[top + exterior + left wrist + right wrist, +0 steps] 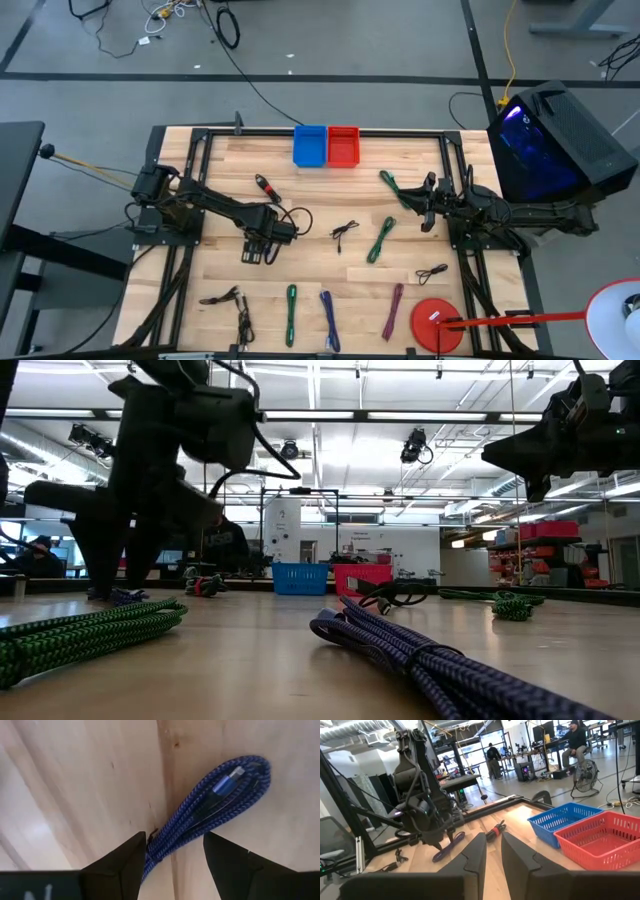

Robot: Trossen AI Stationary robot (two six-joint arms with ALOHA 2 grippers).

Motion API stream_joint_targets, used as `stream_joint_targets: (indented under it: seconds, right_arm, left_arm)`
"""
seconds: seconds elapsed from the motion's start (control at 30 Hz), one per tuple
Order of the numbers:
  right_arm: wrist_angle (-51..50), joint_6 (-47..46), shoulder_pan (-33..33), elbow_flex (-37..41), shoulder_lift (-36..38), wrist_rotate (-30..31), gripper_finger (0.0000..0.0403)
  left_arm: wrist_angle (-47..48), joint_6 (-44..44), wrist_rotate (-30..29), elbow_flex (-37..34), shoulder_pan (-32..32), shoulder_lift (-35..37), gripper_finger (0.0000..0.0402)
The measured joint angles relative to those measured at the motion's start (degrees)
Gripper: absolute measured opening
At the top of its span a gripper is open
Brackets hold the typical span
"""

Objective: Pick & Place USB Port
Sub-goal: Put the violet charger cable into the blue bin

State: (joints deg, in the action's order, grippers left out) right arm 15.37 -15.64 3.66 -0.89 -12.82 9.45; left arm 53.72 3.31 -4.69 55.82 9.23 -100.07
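Blue braided USB cable [215, 800], coiled in a long loop, lay flat on the wooden table [75, 780] directly under my left gripper [172, 857]. My fingers [125, 862] stood apart, one on each side of the near end of the loop; whether a pad touched the braid could not be told. A silver-tipped blue plug showed on top of the coil toward its far end. In the high view this put my left gripper [262, 245] left of the table's centre, with the cable hidden beneath it.

Item, near edge of table: green cable [291, 313], blue-purple cable [328, 318], maroon cable [393, 311], two black cables [232, 300], one red round disc [436, 322].

Item, mid-table: small black cable [345, 232], green cable bundle [381, 240], further black cable [432, 272] toward the right.

Item, left of centre and beyond my left gripper: red-and-black cable [266, 188].

Item, right side: my right gripper [420, 203], held above the table clear of everything on it, fingers [475, 855] narrowly parted and holding nothing. Another green cable [389, 182] lay just beyond it.

Item, far edge: blue basket [310, 146] and red basket [343, 146], side by side and touching.

Item, beyond the table: several people [495, 760] in the room, one seated.
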Motion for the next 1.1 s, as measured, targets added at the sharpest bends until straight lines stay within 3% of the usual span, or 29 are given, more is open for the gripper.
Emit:
stream_joint_targets:
  seconds: [0.2, 0.27, 0.37, 0.43, 0.67, 0.83, 0.97, 1.1]
  right_arm:
    - [-0.01, 0.06, 0.0, 0.0, -0.02, 0.0, 0.0063]
    - [0.0, 0.05, 0.0, 0.0, -0.01, 0.02, 0.0063]
    - [-0.01, 0.07, 0.0, 0.0, 0.0, 0.02, 0.0063]
    - [0.01, 0.07, 0.0, 0.0, -0.01, 0.02, 0.0063]
    - [0.0, 0.09, 0.0, 0.0, -0.02, 0.12, 0.0063]
    - [0.0, 0.09, 0.0, 0.0, 0.0, 0.16, 0.0063]
    - [-0.01, 0.09, 0.0, 0.0, -0.01, 0.13, 0.0063]
    - [-0.01, 0.09, 0.0, 0.0, -0.02, 0.1, 0.0063]
  left_arm:
    - [0.21, -0.22, -0.71, -0.55, 0.03, -2.78, 0.0187]
    - [-0.28, -0.1, -0.6, -0.61, 0.04, -2.87, 0.0153]
    - [-0.49, 0.63, 0.5, -0.65, 0.08, -2.89, 0.0053]
    - [-0.49, 1.43, 1.21, -0.69, 0.05, -2.82, 0.0025]
    - [2.87, 6.18, -1.02, 3.18, 0.07, -3.44, 0.0025]
    - [3.5, 4.44, -5.14, 17.41, 0.19, -3.26, 0.0025]
    - [4.24, -1.31, -12.92, 29.11, -0.61, -1.81, 0.0025]
    - [-2.57, -7.03, -17.07, 32.45, -6.2, 5.51, 0.0025]
